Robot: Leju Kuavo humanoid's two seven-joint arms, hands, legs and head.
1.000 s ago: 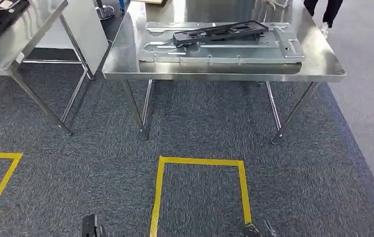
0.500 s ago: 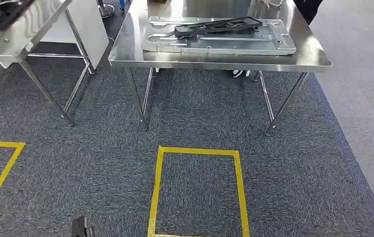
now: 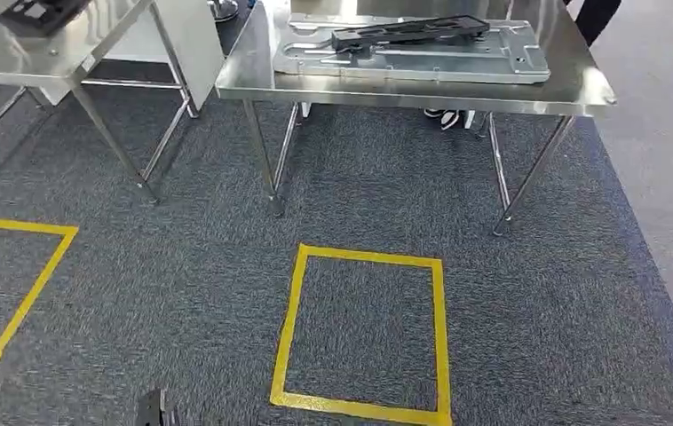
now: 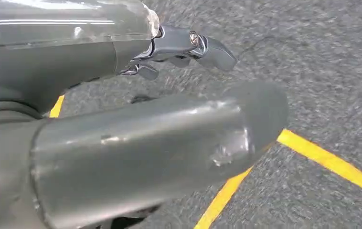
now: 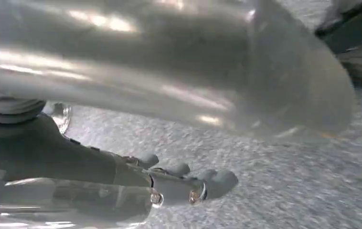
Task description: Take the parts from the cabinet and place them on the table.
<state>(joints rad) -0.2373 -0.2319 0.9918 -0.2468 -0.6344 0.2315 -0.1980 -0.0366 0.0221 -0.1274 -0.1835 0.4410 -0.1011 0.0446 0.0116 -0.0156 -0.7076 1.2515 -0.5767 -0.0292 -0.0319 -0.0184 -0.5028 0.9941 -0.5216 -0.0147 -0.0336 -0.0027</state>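
Left robot hand [image 4: 136, 143]: hung low over the carpet, fingers apart, nothing in it.
Right robot hand [image 5: 169, 119]: also hung near the floor, fingers stretched out, holding nothing.
Parts: a black frame [image 3: 408, 32] lay on a grey metal plate [image 3: 413, 55], long axes running across the surface [image 3: 404, 91].
Direction: the parts were well ahead of and above both hands; I judge neither hand nearer.
Second surface [image 3: 13, 53]: at far left, it carried another black part [image 3: 38, 12].
Floor: yellow tape square [image 3: 364, 333] just in front.
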